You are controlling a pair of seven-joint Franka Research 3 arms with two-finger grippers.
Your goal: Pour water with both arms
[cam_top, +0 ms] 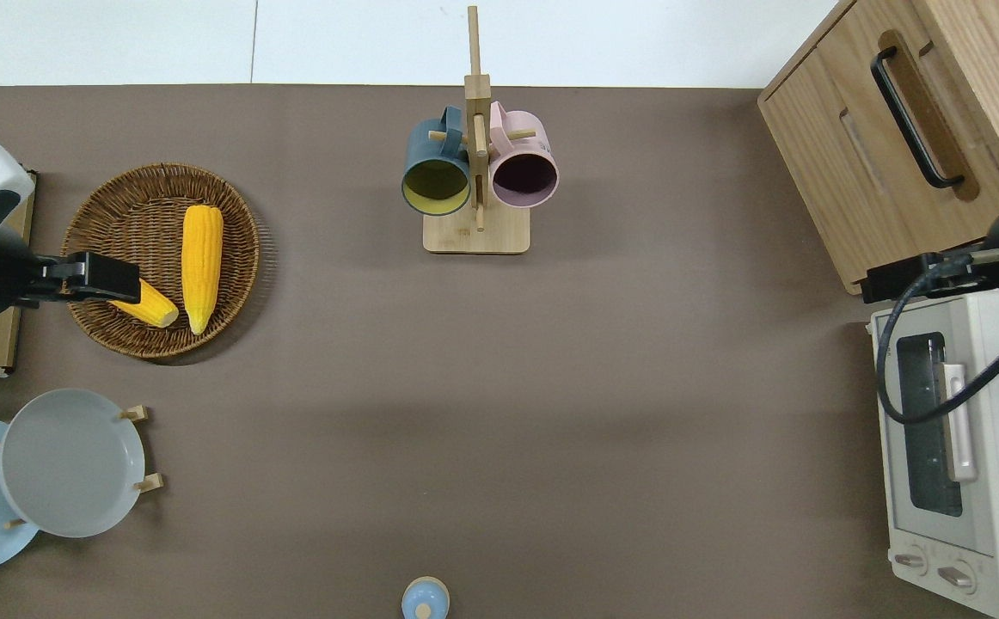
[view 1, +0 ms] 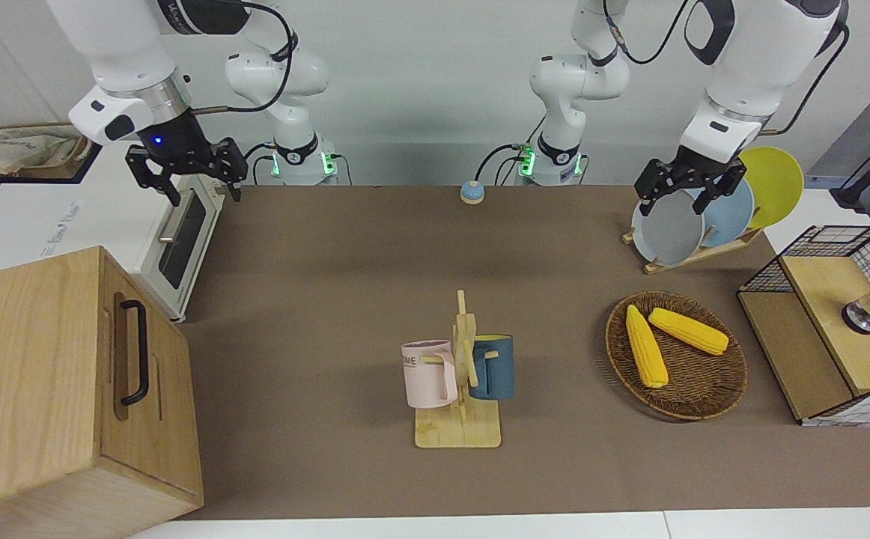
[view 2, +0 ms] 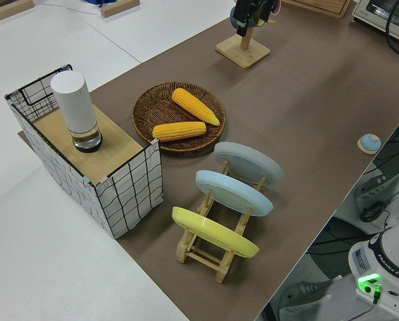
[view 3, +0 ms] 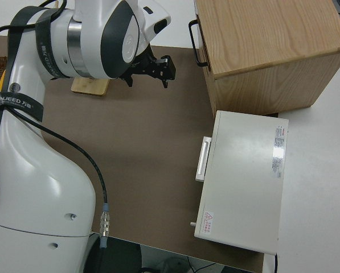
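Currently both arms are glossy white, jointed, strung with black cables, each ending in a black two-finger gripper; they rise from bases at the robots' edge of the brown table (view 1: 345, 299). Left gripper (view 1: 688, 191) hangs with fingers spread and nothing held; overhead it sits over the rim of the wicker basket (cam_top: 233, 258) holding two corn cobs (cam_top: 202, 266), at the left arm's end of the table. Right gripper (view 1: 185, 176) is likewise spread and unladen, raised over the table edge where the toaster oven (cam_top: 964, 456) meets the wooden cabinet (cam_top: 878, 155).
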